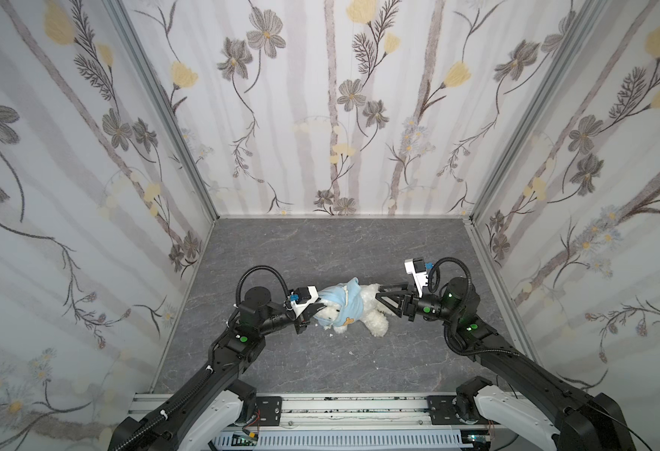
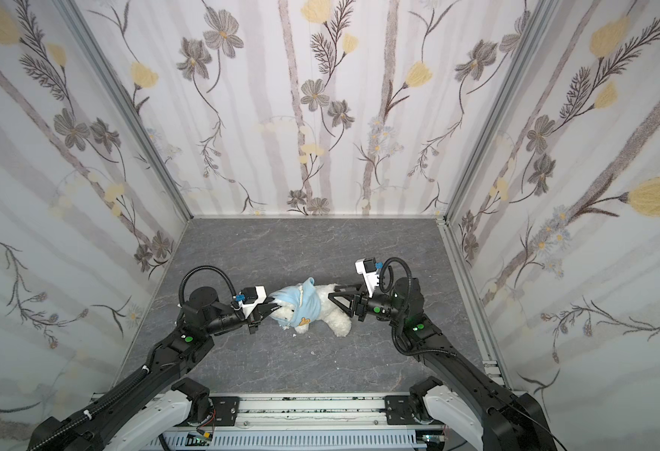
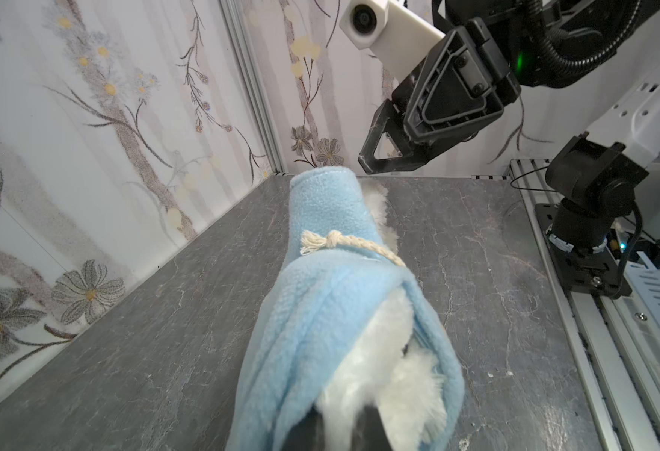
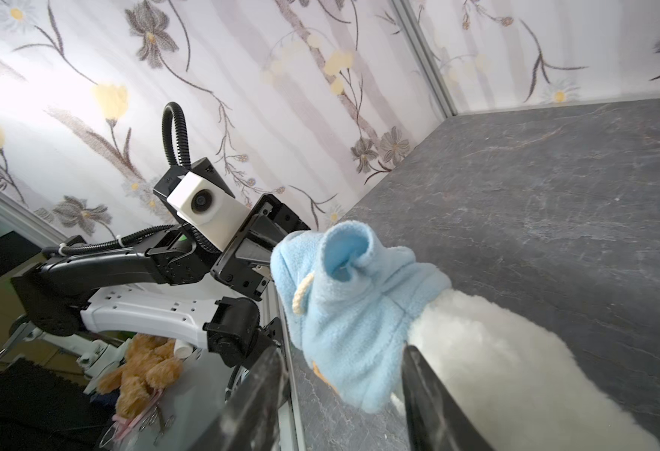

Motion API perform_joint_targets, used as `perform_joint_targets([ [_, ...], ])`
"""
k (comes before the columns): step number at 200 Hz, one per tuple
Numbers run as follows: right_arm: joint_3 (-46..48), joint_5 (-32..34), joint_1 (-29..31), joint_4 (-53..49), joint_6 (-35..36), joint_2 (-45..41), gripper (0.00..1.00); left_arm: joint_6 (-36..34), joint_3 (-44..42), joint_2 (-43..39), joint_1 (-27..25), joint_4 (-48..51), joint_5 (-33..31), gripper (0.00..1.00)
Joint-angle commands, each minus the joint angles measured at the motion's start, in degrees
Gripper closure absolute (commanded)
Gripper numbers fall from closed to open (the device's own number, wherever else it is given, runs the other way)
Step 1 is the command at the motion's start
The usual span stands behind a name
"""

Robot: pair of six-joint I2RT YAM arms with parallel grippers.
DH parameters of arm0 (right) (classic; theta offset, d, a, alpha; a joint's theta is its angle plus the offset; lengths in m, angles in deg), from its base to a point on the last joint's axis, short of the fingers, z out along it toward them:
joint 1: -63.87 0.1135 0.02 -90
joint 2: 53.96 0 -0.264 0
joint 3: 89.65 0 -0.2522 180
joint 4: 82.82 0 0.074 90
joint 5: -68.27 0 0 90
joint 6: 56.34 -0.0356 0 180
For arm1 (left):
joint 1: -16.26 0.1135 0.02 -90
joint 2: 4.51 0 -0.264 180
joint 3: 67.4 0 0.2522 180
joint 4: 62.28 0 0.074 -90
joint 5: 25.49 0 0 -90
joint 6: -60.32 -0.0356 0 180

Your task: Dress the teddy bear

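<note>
The teddy bear (image 1: 373, 314) (image 2: 338, 318), white and fluffy, is held up above the grey table in both top views. A light-blue hoodie (image 1: 342, 300) (image 2: 301, 302) covers its head and chest. An orange patch shows near the hoodie's hem. My left gripper (image 1: 317, 308) (image 2: 271, 308) is at the bear's head. In the left wrist view it (image 3: 340, 433) is shut on white fur (image 3: 379, 371), with the hood (image 3: 320, 312) wrapped round its fingers. My right gripper (image 1: 378, 295) (image 2: 332, 295) is open at the bear's back. In the right wrist view its (image 4: 344, 394) fingers straddle the hoodie's hem (image 4: 351, 332) without pinching it.
Flower-papered walls close in the table (image 1: 320, 242) on three sides. An aluminium rail (image 1: 340, 406) with both arm bases runs along the front edge. A few white crumbs (image 1: 351, 352) lie near the bear. Off the table, a brown plush bear (image 4: 141, 367) lies among tools.
</note>
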State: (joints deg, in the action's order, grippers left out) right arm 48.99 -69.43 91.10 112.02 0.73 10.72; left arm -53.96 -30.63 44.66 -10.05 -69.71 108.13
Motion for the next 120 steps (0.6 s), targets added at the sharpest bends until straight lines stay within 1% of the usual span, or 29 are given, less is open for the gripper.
perform_joint_targets([
  [1, -1.1, 1.9, 2.0, -2.5, 0.2, 1.3, 0.55, -7.7, -0.9, 0.0, -1.0, -3.3, -1.2, 1.00],
  [11, -2.8, 4.2, 3.0, -6.1, 1.1, 2.7, 0.56, -8.1, -1.3, 0.0, -1.4, -3.3, -1.5, 1.00],
  [21, -4.3, 5.7, 3.3, -9.4, 1.8, 4.6, 0.60, -8.5, -1.4, -0.1, -1.7, -3.3, -1.8, 1.00],
  [30, -4.7, 6.1, 3.6, -10.0, 1.9, 5.8, 0.62, -8.5, -1.4, 0.0, -1.8, -3.3, -2.0, 1.00],
  [38, -4.7, 8.0, 3.9, -11.1, 1.9, 6.3, 0.64, -8.5, -1.3, 0.0, -1.9, -3.3, -2.2, 1.00],
  [55, -5.4, 11.8, 5.5, -14.9, 3.8, 7.3, 0.64, -8.5, -1.0, 0.1, -2.3, -3.3, -2.8, 1.00],
  [74, -6.8, 14.6, 7.2, -18.8, 5.5, 9.1, 0.65, -8.6, -1.0, 0.2, -2.6, -3.3, -3.5, 1.00],
  [92, -7.6, 16.5, 8.6, -19.6, 5.6, 10.5, 0.64, -8.8, -1.2, 0.3, -3.0, -3.3, -3.6, 1.00],
  [120, -8.0, 17.9, 9.0, -18.3, 4.5, 12.8, 0.64, -9.6, -1.3, 0.3, -3.5, -3.2, -3.8, 1.00],
])
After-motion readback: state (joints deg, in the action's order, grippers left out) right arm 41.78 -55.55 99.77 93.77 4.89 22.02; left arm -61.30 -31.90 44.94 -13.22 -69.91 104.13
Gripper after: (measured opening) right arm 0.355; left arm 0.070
